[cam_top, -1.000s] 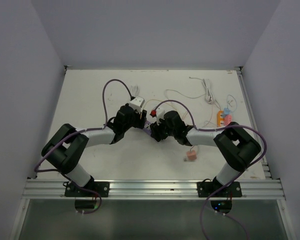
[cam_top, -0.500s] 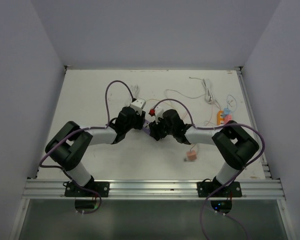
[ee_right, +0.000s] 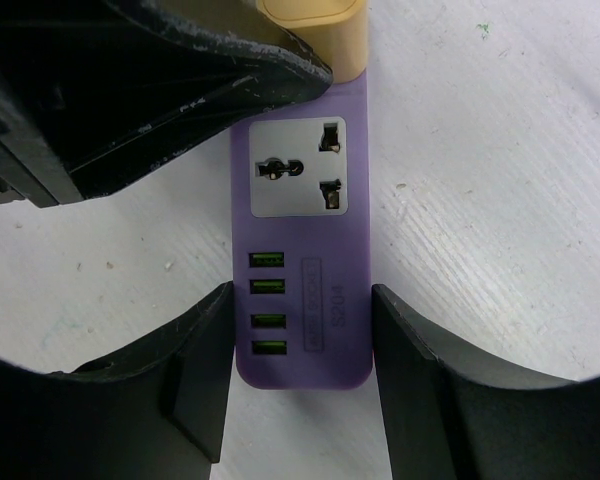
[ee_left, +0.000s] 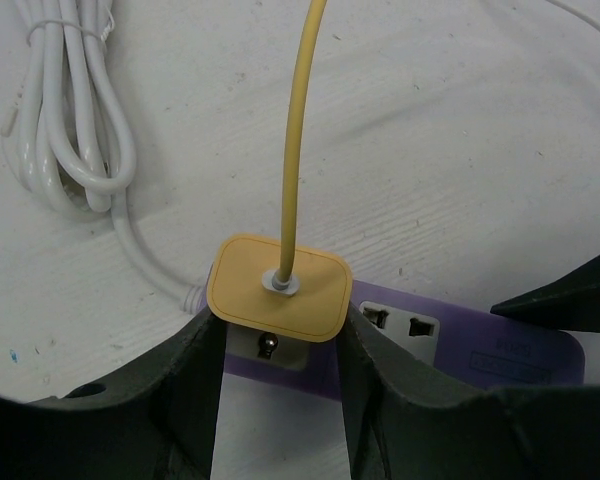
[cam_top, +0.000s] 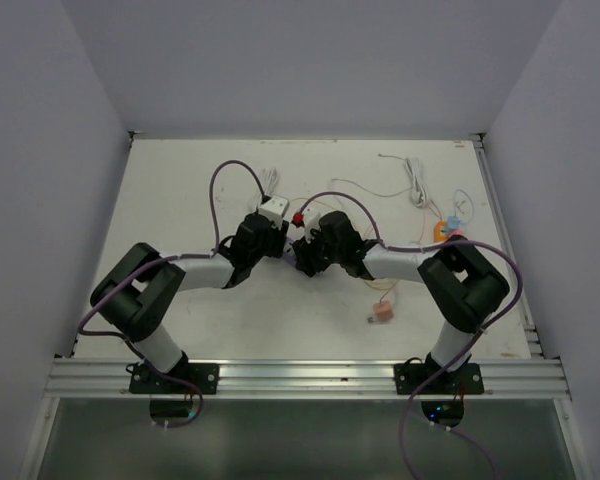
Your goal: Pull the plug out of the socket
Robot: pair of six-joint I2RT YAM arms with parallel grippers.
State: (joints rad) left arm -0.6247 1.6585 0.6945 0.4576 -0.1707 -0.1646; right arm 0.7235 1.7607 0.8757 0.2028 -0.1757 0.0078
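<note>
— Mid-bench (cam_top: 180, 200), what have you got?
— My right gripper (ee_right: 302, 300) clamps the purple power strip (ee_right: 302, 240) at its USB end. Beyond, my left gripper (ee_left: 280, 325) squeezes the yellow plug (ee_left: 278, 288), seated in the strip's socket.

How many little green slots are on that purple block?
4 green slots, one column on the purple block, below its empty grey socket; the plug may hide others.

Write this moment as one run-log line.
left gripper: gripping yellow plug | right gripper: holding purple power strip | yellow plug: seated, not yet pulled
</note>
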